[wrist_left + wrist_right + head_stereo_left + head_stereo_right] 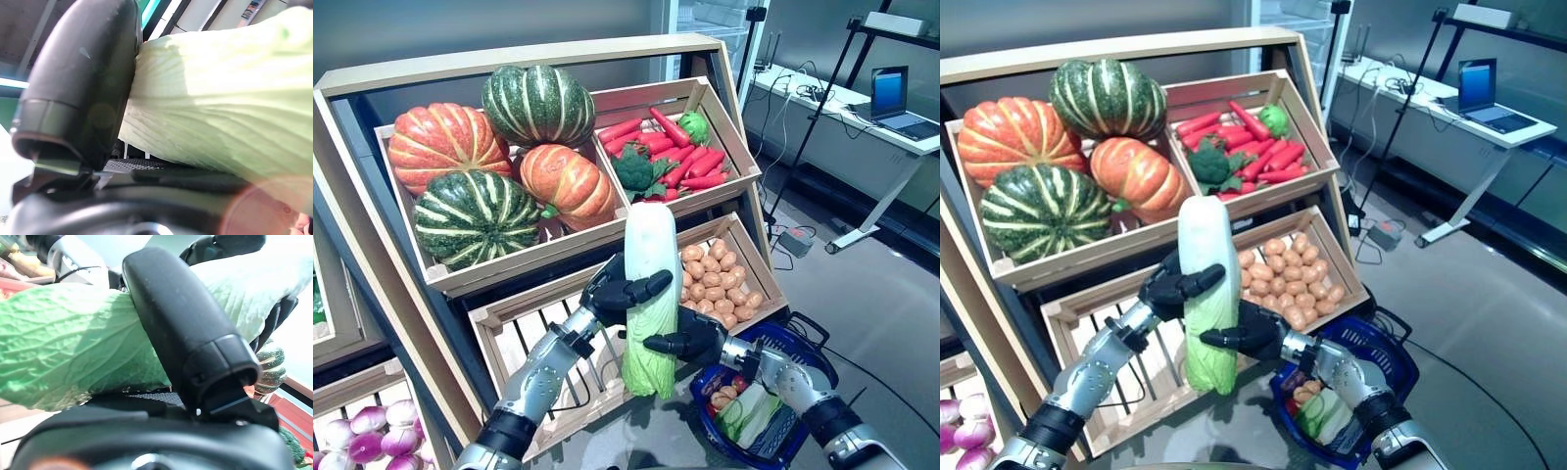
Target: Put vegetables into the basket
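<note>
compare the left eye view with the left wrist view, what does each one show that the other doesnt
The left eye view shows the pumpkins, the red peppers, the potatoes, the blue basket and the right hand open around the cabbage low down. The left wrist view shows, close up, the thumb pressed against the leaves. Both show the napa cabbage held in the left hand.

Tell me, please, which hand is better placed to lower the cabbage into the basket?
The right hand. It is open around the cabbage low down, beside the blue basket. The left hand grips higher, on the side away from the basket.
</note>
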Motion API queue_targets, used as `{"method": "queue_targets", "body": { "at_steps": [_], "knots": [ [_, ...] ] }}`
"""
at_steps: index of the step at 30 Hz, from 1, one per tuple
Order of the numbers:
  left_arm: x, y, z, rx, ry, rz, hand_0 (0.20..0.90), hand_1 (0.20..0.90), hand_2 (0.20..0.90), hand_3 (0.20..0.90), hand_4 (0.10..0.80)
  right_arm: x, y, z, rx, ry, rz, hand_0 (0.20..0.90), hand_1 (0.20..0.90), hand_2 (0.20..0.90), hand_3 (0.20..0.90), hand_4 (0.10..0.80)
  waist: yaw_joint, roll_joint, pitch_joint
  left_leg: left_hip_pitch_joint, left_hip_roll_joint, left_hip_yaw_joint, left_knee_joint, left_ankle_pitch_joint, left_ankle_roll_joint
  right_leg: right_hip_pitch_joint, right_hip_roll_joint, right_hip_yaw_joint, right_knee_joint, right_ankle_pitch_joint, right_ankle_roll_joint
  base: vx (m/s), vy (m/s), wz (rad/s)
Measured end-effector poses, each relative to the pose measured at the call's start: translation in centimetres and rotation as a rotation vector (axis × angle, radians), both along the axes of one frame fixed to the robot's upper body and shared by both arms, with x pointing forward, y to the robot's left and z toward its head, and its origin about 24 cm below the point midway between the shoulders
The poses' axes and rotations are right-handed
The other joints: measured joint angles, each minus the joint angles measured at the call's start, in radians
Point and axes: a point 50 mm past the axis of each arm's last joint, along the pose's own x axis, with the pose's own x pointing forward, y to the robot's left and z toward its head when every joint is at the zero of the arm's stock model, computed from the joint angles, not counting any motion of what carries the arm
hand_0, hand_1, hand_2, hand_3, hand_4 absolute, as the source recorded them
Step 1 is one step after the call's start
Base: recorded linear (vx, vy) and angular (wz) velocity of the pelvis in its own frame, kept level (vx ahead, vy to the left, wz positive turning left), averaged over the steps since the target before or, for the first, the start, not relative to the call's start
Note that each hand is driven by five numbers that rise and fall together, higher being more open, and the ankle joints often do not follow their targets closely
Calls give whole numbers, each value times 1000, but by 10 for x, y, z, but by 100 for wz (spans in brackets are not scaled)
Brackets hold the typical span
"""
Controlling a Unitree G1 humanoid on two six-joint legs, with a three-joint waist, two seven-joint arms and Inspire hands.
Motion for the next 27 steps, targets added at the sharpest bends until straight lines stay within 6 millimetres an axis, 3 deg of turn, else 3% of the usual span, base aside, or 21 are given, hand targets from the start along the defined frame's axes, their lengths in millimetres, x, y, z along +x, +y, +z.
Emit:
{"method": "queue_targets", "body": {
  "at_steps": [1,2,4,19,20,21,22,27],
  "knots": [
    [0,0,1,-11,-4,7,300,300,300,300,400,-1,2,0,23,18,-4,759,759,759,759,706,0,0,0,0,0,0,0,0,0,0,0,0,0,0,0,0,0,0],
    [1,0,1,-13,-7,10,300,300,300,300,400,-1,3,0,32,26,-7,542,542,542,542,562,-1,0,-1,0,0,0,0,0,0,0,0,0,0,0,0,0,0,0],
    [1,1,3,-15,-17,18,300,300,300,300,400,-1,6,0,50,58,-13,300,300,300,300,400,-1,2,-3,0,0,0,0,0,0,-1,0,0,0,0,0,0,0,0],
    [4,3,4,11,-28,45,300,300,300,300,400,-3,10,-7,27,158,-51,300,300,300,300,400,-7,9,-13,0,1,2,0,0,0,-3,0,2,0,0,0,0,0,0],
    [4,3,4,14,-26,46,434,434,434,434,489,-4,10,-7,26,159,-52,300,300,300,300,400,-7,9,-13,0,1,2,0,0,0,-3,0,2,0,0,0,0,0,0],
    [4,3,4,16,-27,46,846,846,846,846,764,-4,9,-8,23,162,-54,300,300,300,300,400,-7,9,-13,-1,1,2,0,0,0,-4,0,2,0,0,0,0,0,0],
    [4,3,4,19,-26,46,900,900,900,900,800,-4,9,-8,23,163,-54,300,300,300,300,400,-8,9,-13,0,1,2,0,0,0,-4,0,2,0,0,0,0,0,0],
    [4,4,3,40,-25,51,900,900,900,900,800,-4,7,-10,17,174,-60,300,300,300,300,400,-9,9,-13,-1,1,4,0,0,0,-6,0,3,0,0,0,0,0,0]
  ]
}}
